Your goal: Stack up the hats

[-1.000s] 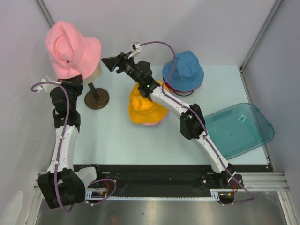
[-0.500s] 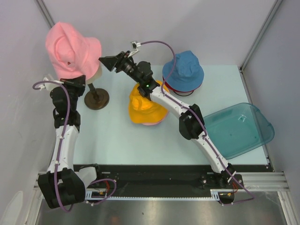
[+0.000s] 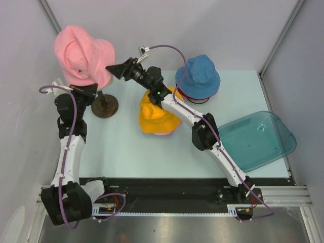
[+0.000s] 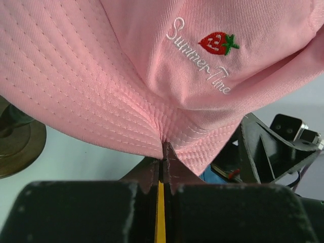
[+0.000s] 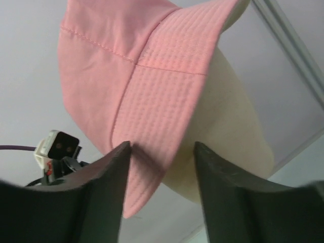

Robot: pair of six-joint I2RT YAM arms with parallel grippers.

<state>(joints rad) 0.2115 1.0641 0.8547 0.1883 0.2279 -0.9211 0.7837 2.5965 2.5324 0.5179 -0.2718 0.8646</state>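
1. Across the pale worktop (image 3: 126,147) I see two piles of hats low down, and one hat up high at the far left.
2. That high one is the pink hat (image 3: 81,53). It sits tipped on the beige head (image 5: 228,116), above the brown stand (image 3: 105,106). Its brim hangs down toward my arms.
3. The orange hat (image 3: 154,114) lies in the middle on top of another hat, near the stand. The blue hat (image 3: 198,76) is further right, with a red brim peeking out under it.
4. My left end effector (image 4: 163,152) is right under the pink hat. It is pinched tight on the near edge of the brim.
5. My right end effector (image 5: 162,152) faces the hat from the right side. Its fingers are wide apart, and the brim edge hangs just in front of the gap. I cannot tell if it touches.
6. I think the hat must be fitted onto the head and stay there. The left arm is nearer and has the hold.
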